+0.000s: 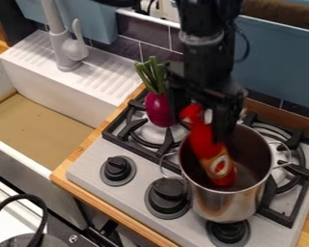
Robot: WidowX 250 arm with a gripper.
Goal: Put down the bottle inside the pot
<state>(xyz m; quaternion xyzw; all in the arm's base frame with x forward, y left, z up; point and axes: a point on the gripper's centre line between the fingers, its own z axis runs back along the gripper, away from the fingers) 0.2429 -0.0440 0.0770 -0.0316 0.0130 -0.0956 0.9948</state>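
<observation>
The black gripper (201, 119) hangs over the back left part of the metal pot (225, 205), shut on the red bottle (210, 152). Its two fingers stand on either side of the bottle's upper part. The bottle is tilted, with its narrow top up and to the left and its labelled lower end down and to the right, within the pot's opening. The near rim passes just below that end. Whether the bottle touches the pot's wall or floor I cannot tell.
A purple toy vegetable (159, 110) with green stalks stands on the back left burner, close to the gripper's left side. The stove's knobs (167, 197) line its front. Left are the sink (37, 118) and a grey tap (72, 50).
</observation>
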